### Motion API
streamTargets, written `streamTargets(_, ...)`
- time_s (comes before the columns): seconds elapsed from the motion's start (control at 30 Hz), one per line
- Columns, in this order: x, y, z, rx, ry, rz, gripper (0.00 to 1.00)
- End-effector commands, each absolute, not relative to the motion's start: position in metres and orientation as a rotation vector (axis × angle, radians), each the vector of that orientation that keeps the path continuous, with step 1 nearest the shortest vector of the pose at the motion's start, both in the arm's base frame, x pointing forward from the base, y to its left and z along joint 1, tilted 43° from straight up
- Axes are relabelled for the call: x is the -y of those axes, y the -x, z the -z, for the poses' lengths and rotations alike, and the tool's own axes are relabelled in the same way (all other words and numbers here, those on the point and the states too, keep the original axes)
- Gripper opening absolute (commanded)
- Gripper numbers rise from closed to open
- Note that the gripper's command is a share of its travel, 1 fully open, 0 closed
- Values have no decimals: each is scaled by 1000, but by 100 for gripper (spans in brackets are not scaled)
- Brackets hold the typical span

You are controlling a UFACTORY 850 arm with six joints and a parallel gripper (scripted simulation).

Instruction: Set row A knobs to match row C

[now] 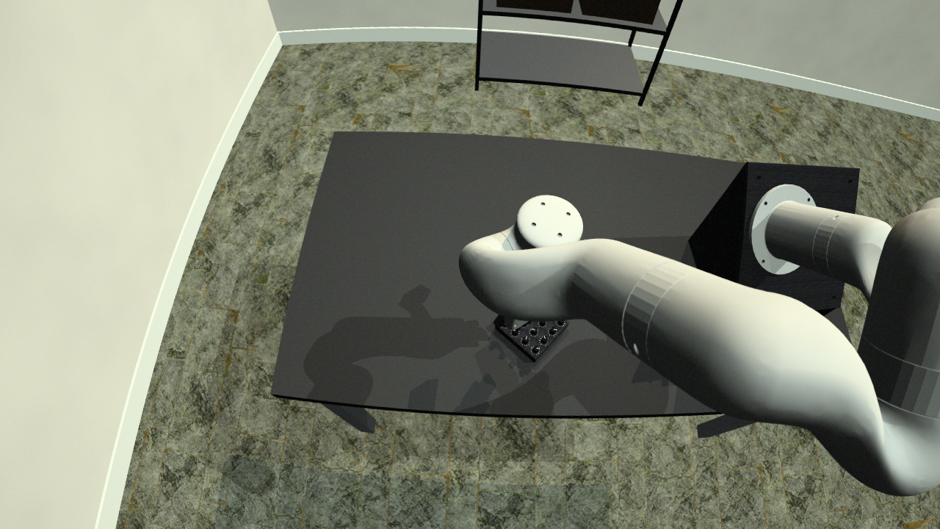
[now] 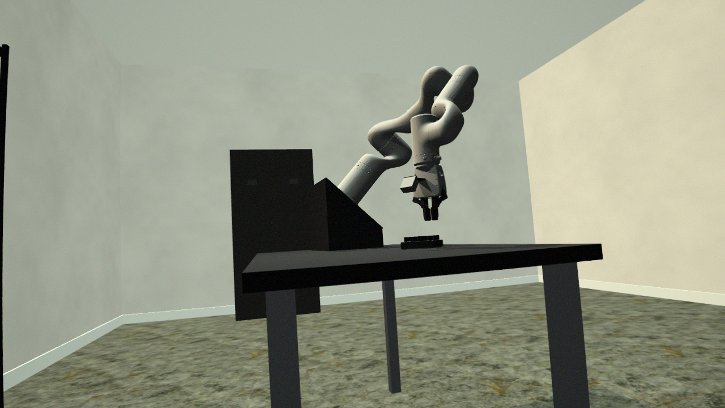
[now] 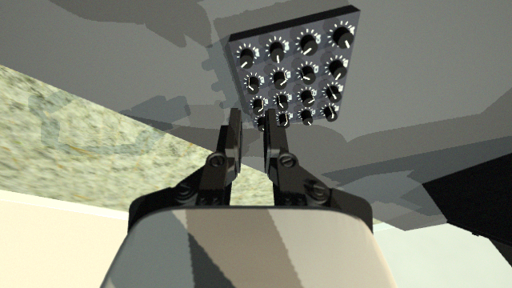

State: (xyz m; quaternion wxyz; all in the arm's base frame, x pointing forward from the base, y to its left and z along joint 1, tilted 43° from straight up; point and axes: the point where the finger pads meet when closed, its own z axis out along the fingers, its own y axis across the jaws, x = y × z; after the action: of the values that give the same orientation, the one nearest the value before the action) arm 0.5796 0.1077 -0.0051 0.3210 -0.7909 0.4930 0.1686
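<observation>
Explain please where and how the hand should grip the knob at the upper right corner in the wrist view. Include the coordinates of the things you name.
Grip its round side wall, one finger on each opposite side, coming straight down. The knob [image 3: 343,37] is a short cylinder standing up from the knob box [image 1: 533,340] [image 2: 420,244] [image 3: 266,68]. Neighbouring knobs probably make a sideways approach harder.
</observation>
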Motion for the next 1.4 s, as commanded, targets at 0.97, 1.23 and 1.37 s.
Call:
streamTargets(0.97,-113,-581,11,-1295,2077,-441,19)
streamTargets(1.23,-117,-581,16,-1295,2077,-441,19)
streamTargets(1.37,-121,-582,20,-1295,2077,-441,19)
